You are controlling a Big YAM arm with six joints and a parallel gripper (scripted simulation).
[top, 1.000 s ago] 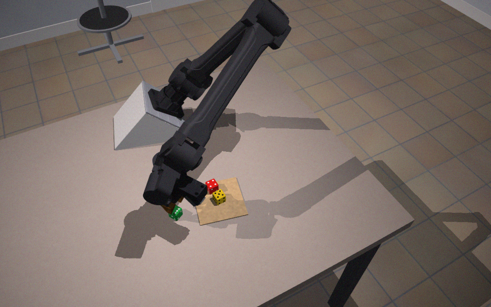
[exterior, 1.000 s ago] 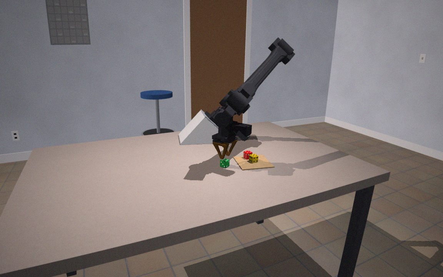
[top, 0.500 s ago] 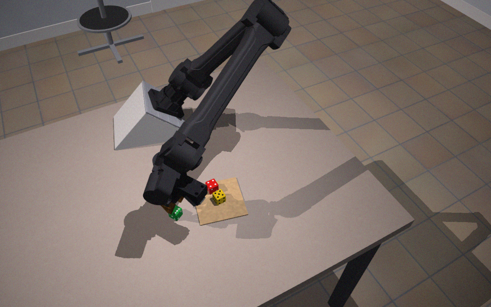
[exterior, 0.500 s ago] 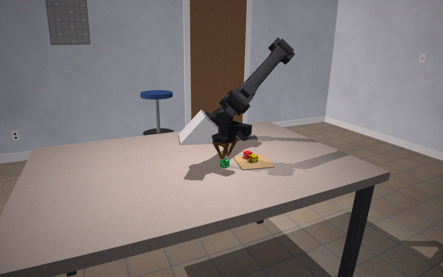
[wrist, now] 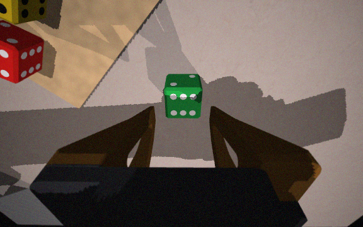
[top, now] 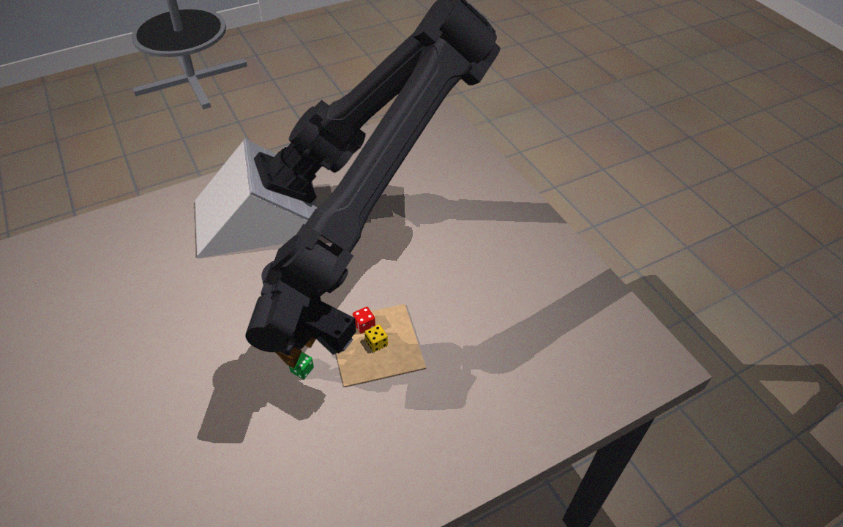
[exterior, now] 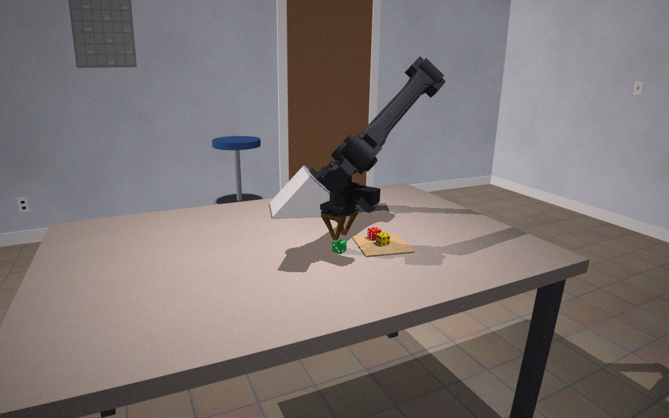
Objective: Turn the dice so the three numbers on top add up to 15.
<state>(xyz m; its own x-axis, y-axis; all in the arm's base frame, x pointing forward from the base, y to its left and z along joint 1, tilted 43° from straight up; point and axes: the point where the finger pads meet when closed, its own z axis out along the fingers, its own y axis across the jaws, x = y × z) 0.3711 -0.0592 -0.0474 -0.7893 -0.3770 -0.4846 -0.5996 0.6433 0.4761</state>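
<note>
The green die point(top: 302, 365) point(exterior: 339, 246) point(wrist: 183, 101) stands on the table beside the tan mat point(top: 385, 368) point(exterior: 394, 250) point(wrist: 71, 79), off it. Its six face seems to be up, with a two on one side. My gripper point(exterior: 339, 236) point(wrist: 182, 113) is partly open just above the green die, one fingertip to each side in the wrist view, with gaps. The red die point(top: 364, 319) point(exterior: 374, 233) point(wrist: 14, 57) shows four on top and sits very near a mat edge; I cannot tell if it overhangs. The yellow die point(top: 376, 338) point(exterior: 382, 238) point(wrist: 12, 9) beside it shows five on top.
The white wedge-shaped base block point(top: 231, 203) point(exterior: 300, 200) stands behind the dice. The arm's dark motor housing point(top: 329, 327) overhangs the mat's left side in the top view, close to the red die. The table's edge point(exterior: 274, 332) runs along the front.
</note>
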